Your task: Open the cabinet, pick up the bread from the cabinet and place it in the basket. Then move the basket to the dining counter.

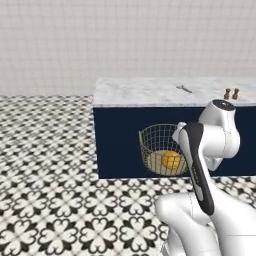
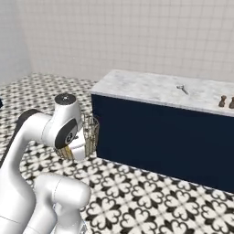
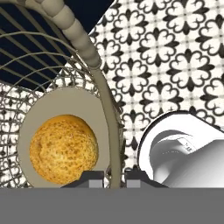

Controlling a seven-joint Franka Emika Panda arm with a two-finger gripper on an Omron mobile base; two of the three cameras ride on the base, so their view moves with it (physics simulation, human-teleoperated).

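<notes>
Bread (image 3: pixel 63 148), a round golden lump, lies on the pale flat bottom of the basket (image 3: pixel 83 48), slightly off-centre. From the left base camera I see it as a yellow ball (image 1: pixel 171 160) low inside the wire bowl (image 1: pixel 152 137). My gripper (image 3: pixel 114 177) is clamped on the basket's rim: in the hand camera the wall of the basket runs down between my two dark fingertips (image 3: pixel 92 177), one inside and one outside. The basket hangs in the air above the patterned black-and-white floor tiles (image 1: pixel 60 200), held up by that grip, roughly upright in both base cameras. Just beyond it stands the dining counter (image 1: pixel 150 92), with its speckled marble top and dark navy side; the basket (image 2: pixel 90 135) sits in front of that navy side. On the counter lie a small metal utensil (image 1: pixel 183 88) and two little brown shakers (image 1: pixel 231 93) near the far right end. Behind it rises a pale tiled wall (image 1: pixel 125 35).
</notes>
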